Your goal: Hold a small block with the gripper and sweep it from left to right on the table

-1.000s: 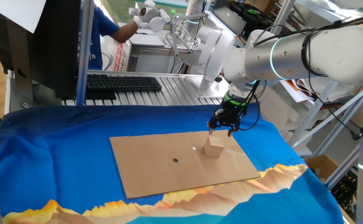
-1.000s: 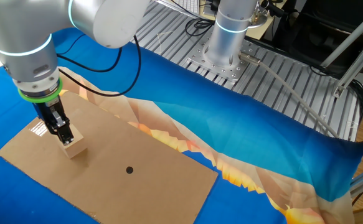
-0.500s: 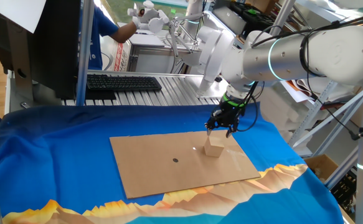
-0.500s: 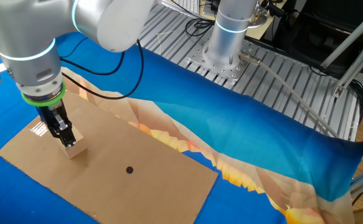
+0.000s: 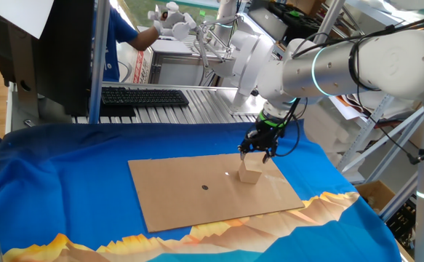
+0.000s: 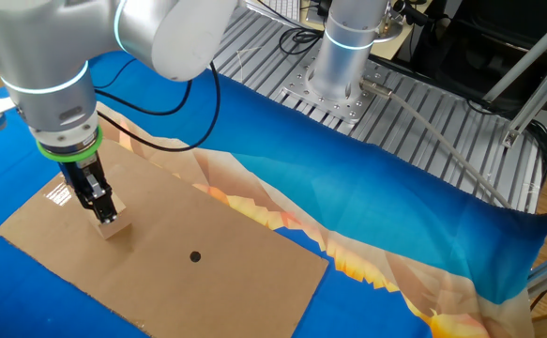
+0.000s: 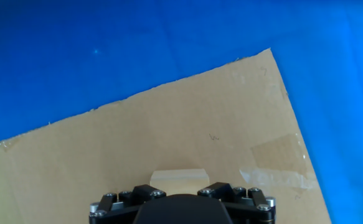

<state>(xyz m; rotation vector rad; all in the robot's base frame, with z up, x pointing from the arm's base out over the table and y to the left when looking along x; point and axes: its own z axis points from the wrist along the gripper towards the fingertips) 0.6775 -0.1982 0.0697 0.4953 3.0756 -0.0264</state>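
Observation:
The small tan block rests on the brown cardboard sheet on the blue-clothed table, near the sheet's right end. My gripper hangs just above it, black fingers spread open and holding nothing. In the other fixed view the gripper sits directly over the block, its tips close to the block's top. In the hand view the block's top peeks out beyond the gripper's black body; the fingertips are hidden there.
A small dark dot marks the middle of the cardboard. Behind the table stand a grey metal bench with a keyboard, a white robot hand and a person in blue. The arm's base stands on that bench.
My gripper has drifted slightly down and sideways, staying open. The block has not moved.

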